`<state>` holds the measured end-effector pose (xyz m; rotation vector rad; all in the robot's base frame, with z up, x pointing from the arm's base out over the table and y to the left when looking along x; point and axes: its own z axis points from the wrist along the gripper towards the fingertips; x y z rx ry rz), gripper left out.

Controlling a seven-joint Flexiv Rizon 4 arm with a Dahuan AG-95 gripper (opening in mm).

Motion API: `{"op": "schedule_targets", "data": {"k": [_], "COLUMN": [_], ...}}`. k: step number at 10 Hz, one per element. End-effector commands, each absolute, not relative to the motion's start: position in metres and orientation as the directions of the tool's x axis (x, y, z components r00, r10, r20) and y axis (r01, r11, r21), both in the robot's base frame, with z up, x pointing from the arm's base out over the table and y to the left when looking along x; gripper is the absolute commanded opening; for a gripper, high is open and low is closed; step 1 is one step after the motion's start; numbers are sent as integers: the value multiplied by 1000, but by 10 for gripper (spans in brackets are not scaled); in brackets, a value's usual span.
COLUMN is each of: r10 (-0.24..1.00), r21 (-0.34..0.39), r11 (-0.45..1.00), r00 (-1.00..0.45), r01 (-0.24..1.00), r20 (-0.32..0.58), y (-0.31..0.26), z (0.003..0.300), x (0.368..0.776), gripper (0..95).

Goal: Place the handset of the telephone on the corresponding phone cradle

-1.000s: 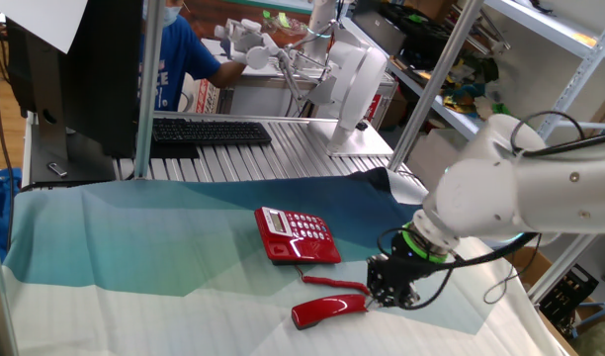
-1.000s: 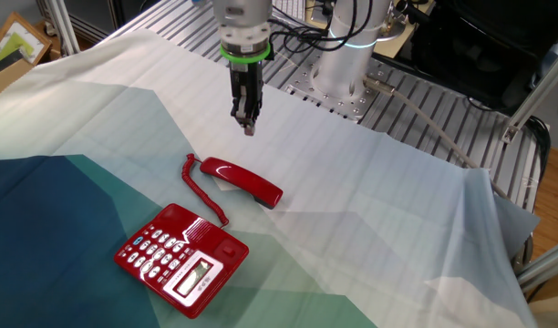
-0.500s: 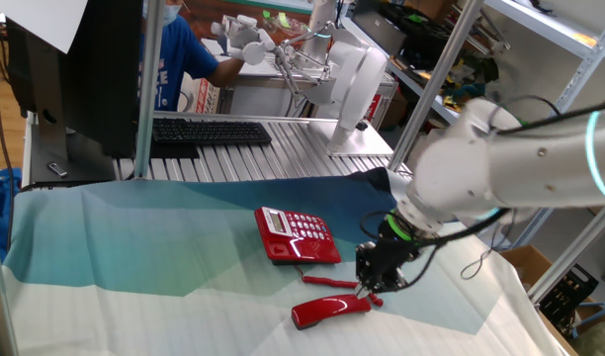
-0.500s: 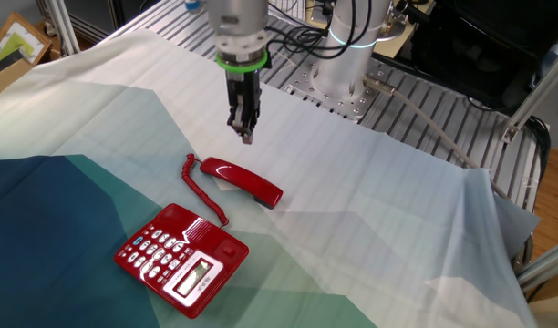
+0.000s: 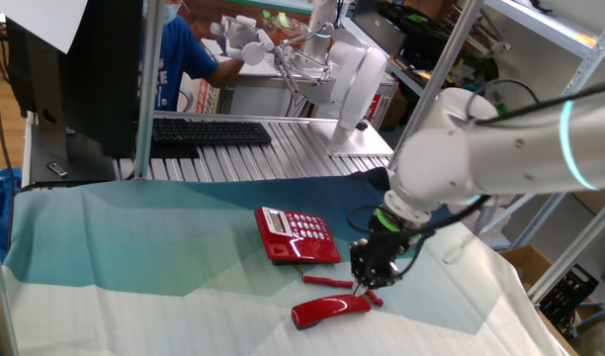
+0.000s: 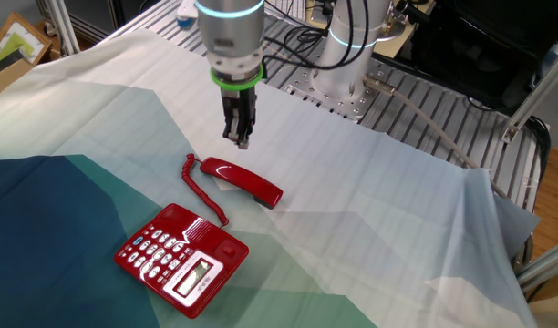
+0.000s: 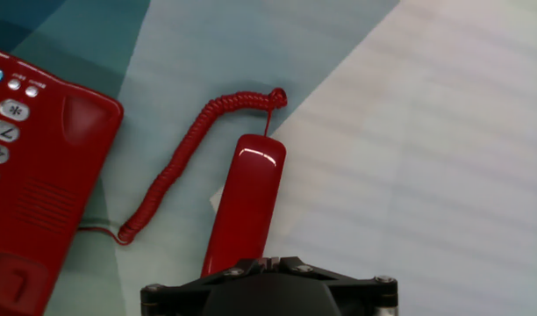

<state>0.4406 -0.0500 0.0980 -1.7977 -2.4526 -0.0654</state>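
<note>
On a table draped in a white and teal cloth (image 6: 370, 210), a large white robot arm (image 5: 500, 158) is reaching down from the right side of one fixed view, its wrist ringed by a green band. Behind the cloth, a black computer keyboard (image 5: 209, 131) is lying on a slatted metal surface, and a person in a blue shirt (image 5: 179, 59) is sitting further back.

The telephone (image 6: 181, 258), a small red desk phone with pale keypad buttons and a label panel, is sitting on the teal part of the cloth. The phone cradle (image 6: 220, 241), a long recessed red strip beside the keypad, is lying bare. In the hand view, only an edge of the phone base is showing at the left.

The handset (image 6: 242, 181), glossy red and elongated, is lying flat on the cloth, apart from the telephone, on the side nearer the arm. A red coiled cord (image 7: 185, 158) is curling from one end of the handset back toward the phone base.

The gripper (image 6: 240, 138) is pointing downward and hovering just above the cord end of the handset, not touching it. Its dark fingers (image 5: 370, 280) are looking close together in both fixed views, with no clear gap showing, and they are gripping nothing. In the hand view, the fingertips are hidden behind the dark gripper body at the bottom edge.
</note>
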Motion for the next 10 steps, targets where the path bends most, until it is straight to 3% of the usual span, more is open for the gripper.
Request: {"op": "schedule_targets", "data": {"k": [1,5,10], "r10": [961,993,994], "r21": [1,-9,-17], "r11": [254,57,50], "r00": [-252,-55,-48], "r01": [967,998,999], "r20": [111,101,103], "y": [-51,-51,-49], "z": [97,90,84], "x": [439,440,438], "gripper": [0,0,0]}}
